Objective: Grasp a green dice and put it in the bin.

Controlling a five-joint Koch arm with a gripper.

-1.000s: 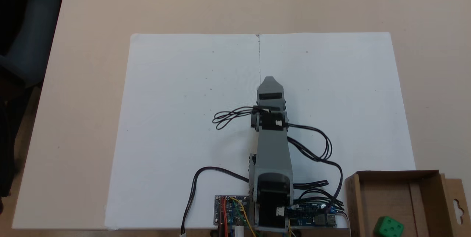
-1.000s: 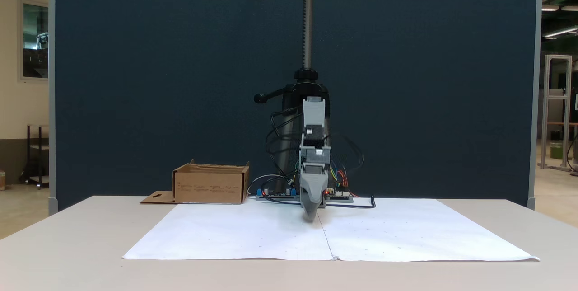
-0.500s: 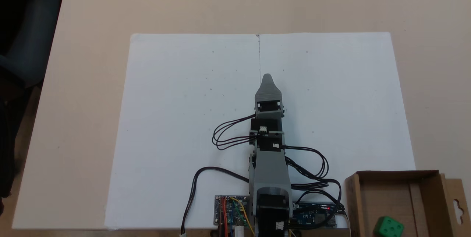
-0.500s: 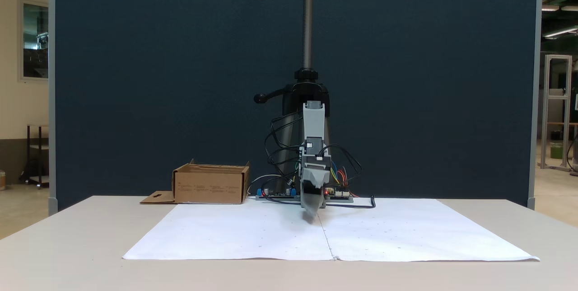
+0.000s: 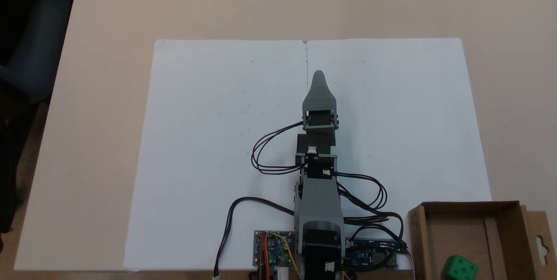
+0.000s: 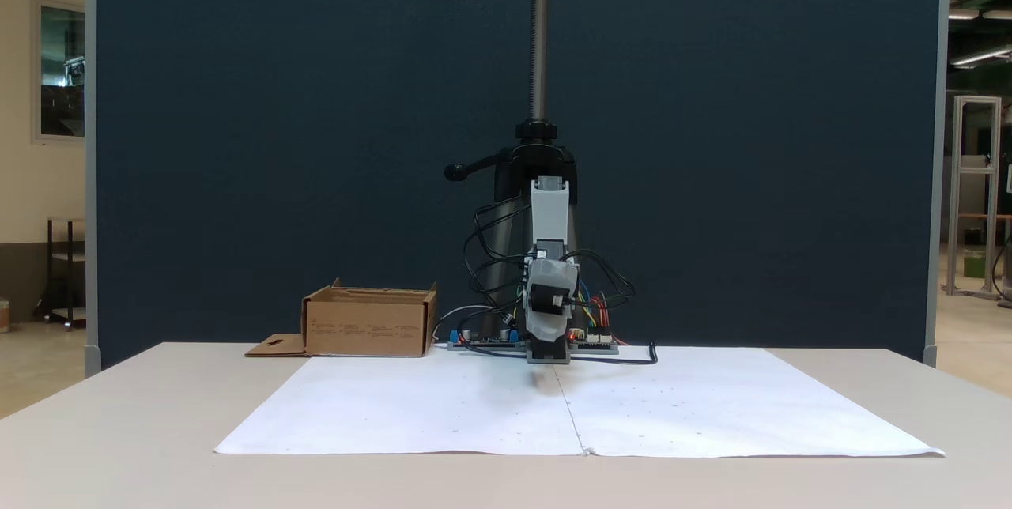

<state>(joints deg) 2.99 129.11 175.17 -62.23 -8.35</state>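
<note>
Tool (image 5: 318,75) over white paper (image 5: 209,141); jaws stacked, part open. Green dice (image 5: 459,268) in bin (image 5: 417,236), well behind-right of tool, frame-clipped.

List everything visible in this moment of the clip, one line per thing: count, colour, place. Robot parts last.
green dice: one, bright green, inside the bin at the bottom right of a fixed view.
bin: one, brown cardboard, on the table beside the arm's base, flap out to its side; also seen in a fixed view.
paper sheets: two, white, side by side on the table, meeting at a centre seam.
table: one, beige, under everything.
partition: one, dark blue, behind the table.
stand: one, black and grey pole behind the arm.
circuit boards: green and blue, at the arm's base.
cables: several, black, looping from the arm.
gripper: one, grey, above the seam; part open.
</note>
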